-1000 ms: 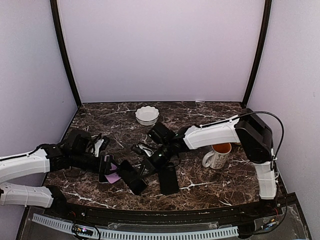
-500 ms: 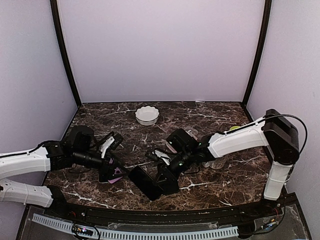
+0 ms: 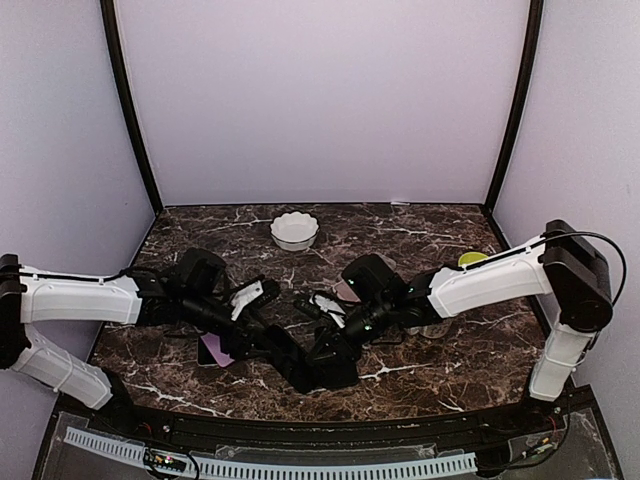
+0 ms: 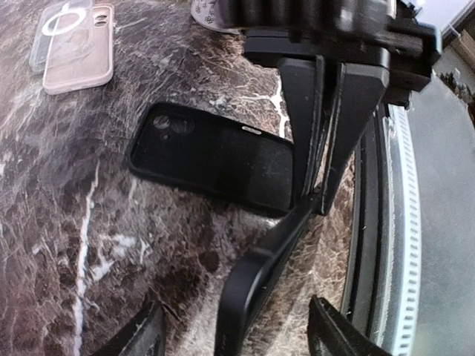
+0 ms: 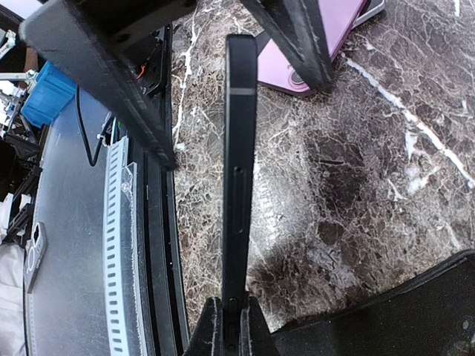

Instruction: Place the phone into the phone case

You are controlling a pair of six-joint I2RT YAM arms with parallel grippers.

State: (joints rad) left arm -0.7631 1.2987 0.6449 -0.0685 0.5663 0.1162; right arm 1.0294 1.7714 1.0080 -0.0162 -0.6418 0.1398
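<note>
My right gripper [image 3: 325, 348] is shut on one end of a black phone [image 5: 239, 170] and holds it on edge just above the table near the front rim. The phone also shows edge-on in the left wrist view [image 4: 260, 297]. My left gripper [image 3: 272, 342] is open, and its fingers [image 4: 338, 334] stand on either side of the phone's free end without touching it. The black phone case [image 4: 211, 156] lies flat and open side up on the marble, beside the phone; it also shows in the top view [image 3: 342, 370].
A purple case [image 3: 215, 350] lies under the left arm. A pink case and a clear case [image 4: 78, 48] lie further back. A white bowl [image 3: 294, 230] stands at the back. The table's front rail [image 5: 141, 222] is close to the phone.
My left arm has reached right, and its open fingers now straddle the phone. My right gripper has kept its hold and turned the phone more on edge over the front of the table.
</note>
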